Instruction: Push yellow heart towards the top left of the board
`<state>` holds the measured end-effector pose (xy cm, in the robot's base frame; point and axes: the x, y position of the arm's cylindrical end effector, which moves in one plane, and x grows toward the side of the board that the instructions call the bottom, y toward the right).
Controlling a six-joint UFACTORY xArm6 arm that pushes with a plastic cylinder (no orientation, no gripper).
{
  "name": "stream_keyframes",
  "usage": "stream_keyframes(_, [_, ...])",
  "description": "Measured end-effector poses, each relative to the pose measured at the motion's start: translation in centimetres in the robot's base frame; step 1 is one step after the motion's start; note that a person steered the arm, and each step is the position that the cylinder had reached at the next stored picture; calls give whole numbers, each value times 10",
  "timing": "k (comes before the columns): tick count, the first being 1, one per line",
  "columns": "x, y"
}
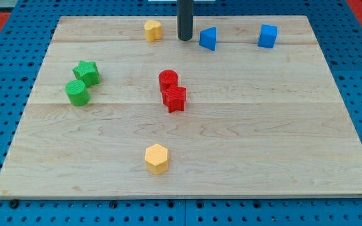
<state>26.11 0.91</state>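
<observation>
The yellow heart (153, 30) lies near the view's top edge of the wooden board (281, 157), left of centre. My tip (185, 39) stands just to the heart's right, a small gap apart from it. A blue triangular block (208, 38) sits close on the tip's right side. A yellow hexagon block (156, 158) lies near the view's bottom, at centre.
A blue cube (268, 36) is at the top right. A red cylinder (168, 80) and a red star (175, 98) touch at the centre. A green star (87, 72) and a green cylinder (76, 92) sit together at the left.
</observation>
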Motion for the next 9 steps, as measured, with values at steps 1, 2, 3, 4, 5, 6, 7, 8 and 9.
stream_keyframes(1, [1,60])
stream_keyframes(2, [6,35])
stream_keyframes(3, [7,14])
stream_keyframes(4, [6,14])
stream_keyframes(5, [3,14])
stream_keyframes(6, [1,14])
stream_keyframes(7, [-2,14])
stream_keyframes(8, [-10,7])
stream_keyframes(9, [-13,6])
